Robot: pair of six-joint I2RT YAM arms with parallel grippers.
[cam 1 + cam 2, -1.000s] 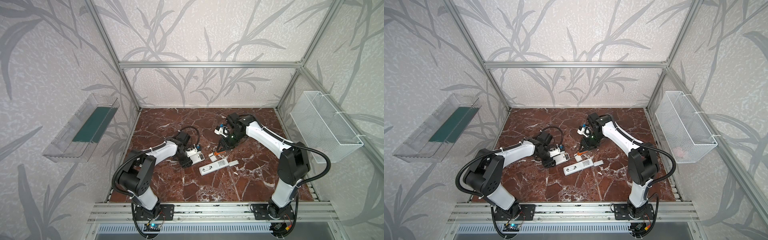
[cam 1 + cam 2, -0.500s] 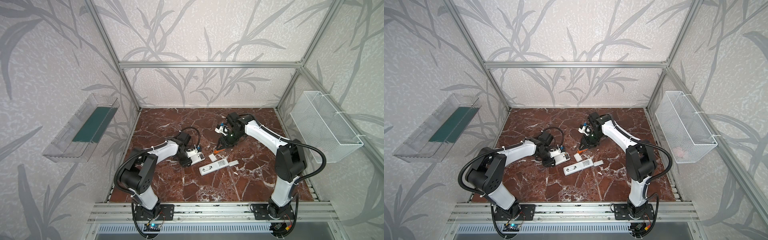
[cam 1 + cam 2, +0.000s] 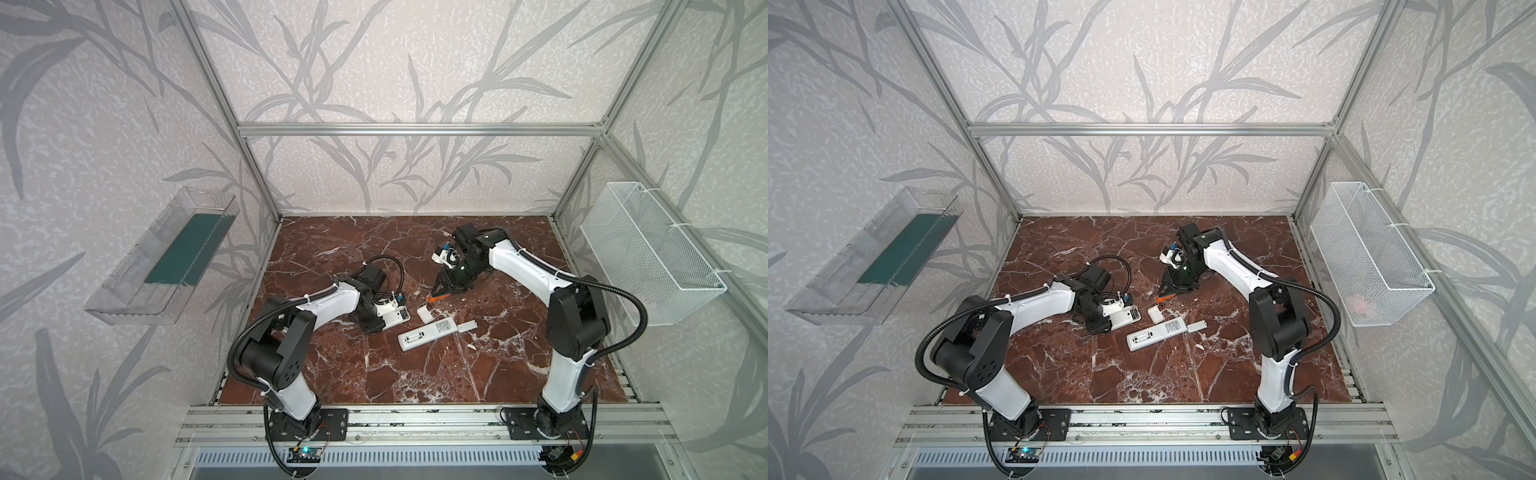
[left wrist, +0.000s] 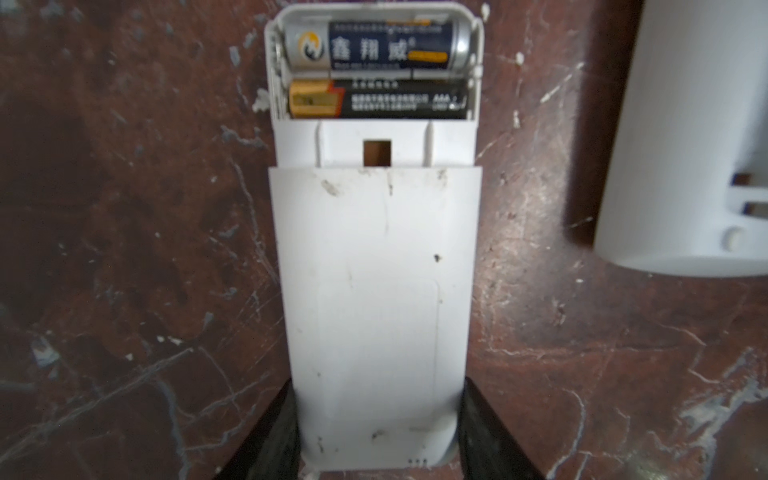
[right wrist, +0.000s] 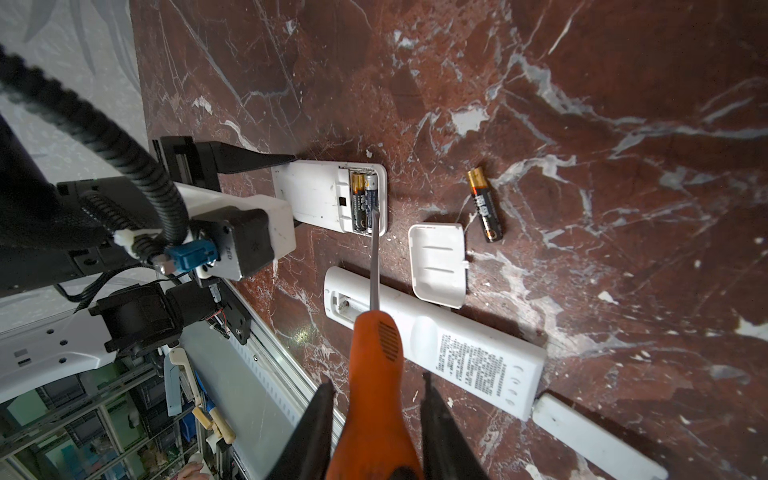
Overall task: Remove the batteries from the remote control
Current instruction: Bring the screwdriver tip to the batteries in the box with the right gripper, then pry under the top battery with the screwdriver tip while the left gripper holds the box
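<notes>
The left gripper [image 4: 378, 384] squeezes the end of a small white plastic remote [image 4: 374, 270]. Two slim batteries, one black-and-gold and one dark-blue-and-silver, sit in its open back. The right gripper [image 5: 376, 380] grips an orange-handled screwdriver [image 5: 374, 349]. Another battery [image 5: 485, 204] lies loose on the red marble table [image 5: 623, 249].

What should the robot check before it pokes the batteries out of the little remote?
1. Back cover off the small remote: ok, it lies on the table.
2. Grip of left gripper on the small remote: ok.
3. Grip of right gripper on the screwdriver: ok.
4. Screwdriver tip touching a battery: cannot tell; it points into the compartment.
5. Compartment emptied: not ok, two batteries sit inside.
6. Room around the loose battery: ok, it lies apart.
</notes>
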